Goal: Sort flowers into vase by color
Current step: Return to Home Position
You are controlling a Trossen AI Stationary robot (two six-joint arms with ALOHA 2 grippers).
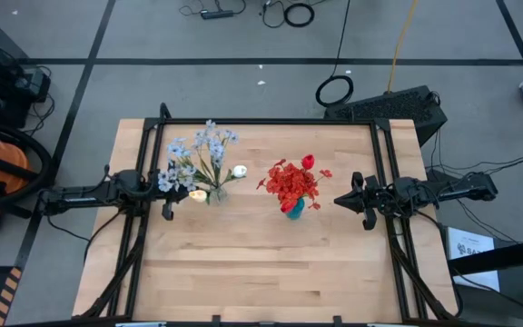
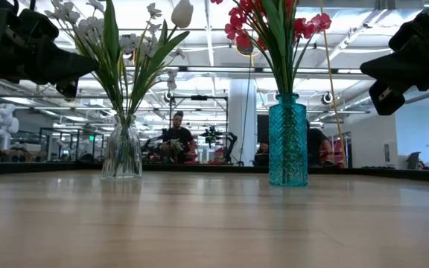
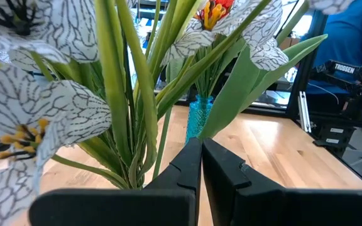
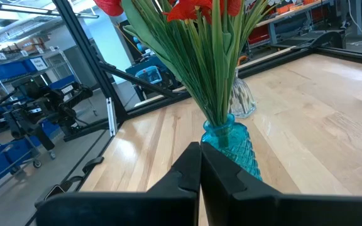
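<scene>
Inside the blue vase [image 2: 287, 141], red flowers [image 1: 289, 185] stand upright, blooms up.

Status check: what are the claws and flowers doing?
Left claw, right claw shut, empty. Red flowers in blue vase, pale flowers in clear vase. Nothing blocking.

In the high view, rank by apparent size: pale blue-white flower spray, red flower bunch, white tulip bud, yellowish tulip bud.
1. pale blue-white flower spray, largest.
2. red flower bunch, more compact.
3. white tulip bud and yellowish tulip bud: alike, unranked.
</scene>
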